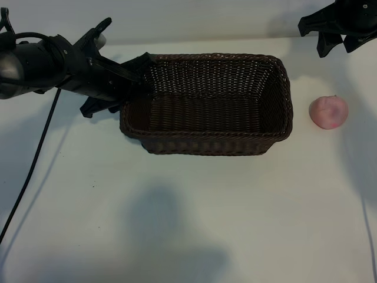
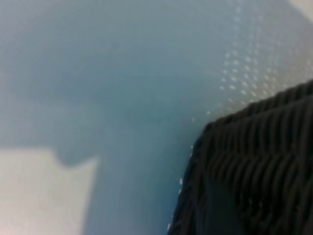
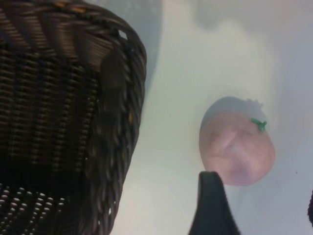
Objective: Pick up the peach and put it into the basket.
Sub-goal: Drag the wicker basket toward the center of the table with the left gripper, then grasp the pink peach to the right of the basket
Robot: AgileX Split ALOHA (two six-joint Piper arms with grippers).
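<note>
The peach sits on the tabletop just right of the basket. The right hand hovers open and empty; the left hand, seemingly open, is at the basket's rim. Likely light, round, bruisable: grip its sides.

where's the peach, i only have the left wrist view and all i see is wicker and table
Observer: The peach lies on the table, outside the basket, off its short end on the right arm's side.
Operator: anything inside the basket
Observer: No, the exterior view shows only its bare woven floor.
Operator: which arm is nearer the fruit
Observer: The right gripper is open above the table's far edge near the peach. The right wrist view shows the peach just past one of its fingers.
Operator: and mine
Observer: The left gripper is at the basket's opposite far corner.
</note>
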